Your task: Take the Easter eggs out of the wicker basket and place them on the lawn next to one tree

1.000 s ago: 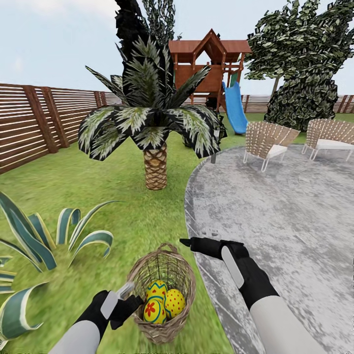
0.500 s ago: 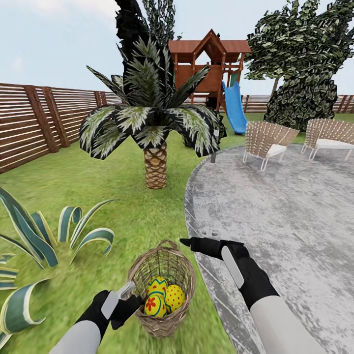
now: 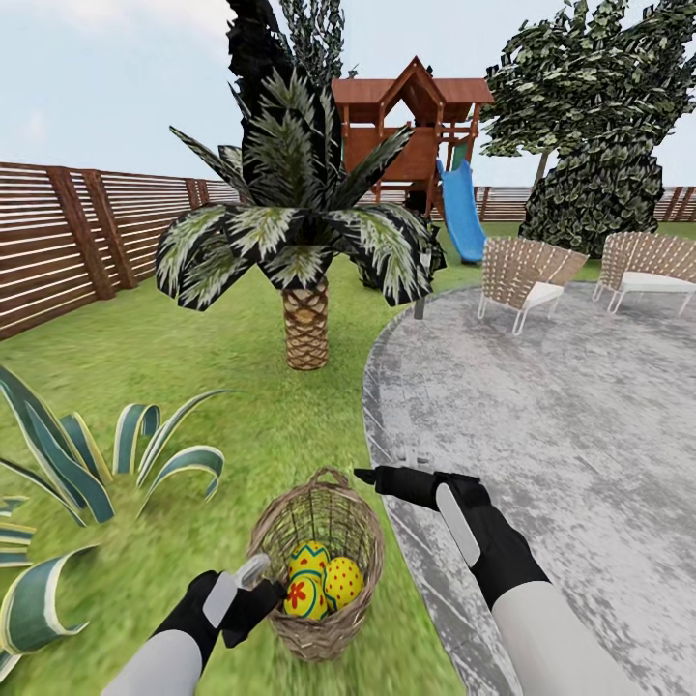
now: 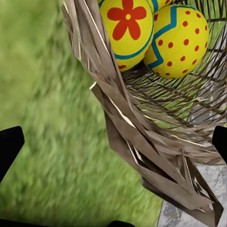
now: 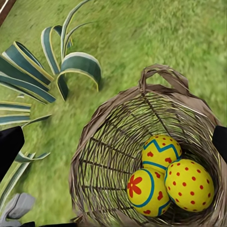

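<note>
Low in the frame, your left gripper [image 3: 253,577] sits spread wide at the basket's [image 3: 358,619] left rim, holding nothing. Three eggs [image 3: 324,583] lie inside. Just above, your right gripper [image 3: 372,478] hovers, also wide. A palm [image 3: 305,329] stands mid-frame on the lawn [image 3: 193,367].
</note>
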Available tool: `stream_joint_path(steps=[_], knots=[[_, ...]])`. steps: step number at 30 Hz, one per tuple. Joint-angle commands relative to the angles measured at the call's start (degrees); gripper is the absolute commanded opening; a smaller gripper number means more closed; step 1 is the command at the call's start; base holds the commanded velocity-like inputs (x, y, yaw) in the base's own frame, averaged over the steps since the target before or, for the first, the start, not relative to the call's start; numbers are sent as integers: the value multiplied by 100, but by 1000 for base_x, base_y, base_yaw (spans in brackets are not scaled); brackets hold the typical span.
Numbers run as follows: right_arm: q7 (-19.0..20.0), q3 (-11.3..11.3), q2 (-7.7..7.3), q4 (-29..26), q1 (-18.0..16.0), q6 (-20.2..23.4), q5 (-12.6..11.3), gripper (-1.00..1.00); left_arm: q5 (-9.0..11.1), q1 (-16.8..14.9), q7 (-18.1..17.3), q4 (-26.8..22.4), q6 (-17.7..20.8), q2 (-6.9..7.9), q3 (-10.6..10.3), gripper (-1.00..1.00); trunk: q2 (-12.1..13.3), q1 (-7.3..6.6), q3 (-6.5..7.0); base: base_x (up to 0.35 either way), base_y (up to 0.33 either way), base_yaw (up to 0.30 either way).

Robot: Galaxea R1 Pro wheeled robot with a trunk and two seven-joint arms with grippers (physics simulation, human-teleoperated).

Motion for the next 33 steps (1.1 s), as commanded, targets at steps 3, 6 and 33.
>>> stream_joint_path(steps=[3,6,33], knots=[[25,1,-1,-14,-3,34,-18,100,23,-3,24,28,10,-41,25,100,-44,22,-24,0,0,0],[53,2,-10,-26,1,48,-37,100,17,-3,22,110,-4,-55,25,100,-44,22,-24,0,0,0],[58,27,20,-36,6,45,-40,100,18,-3,28,402,-491,-61,33,100,-165,88,-78,0,0,0]])
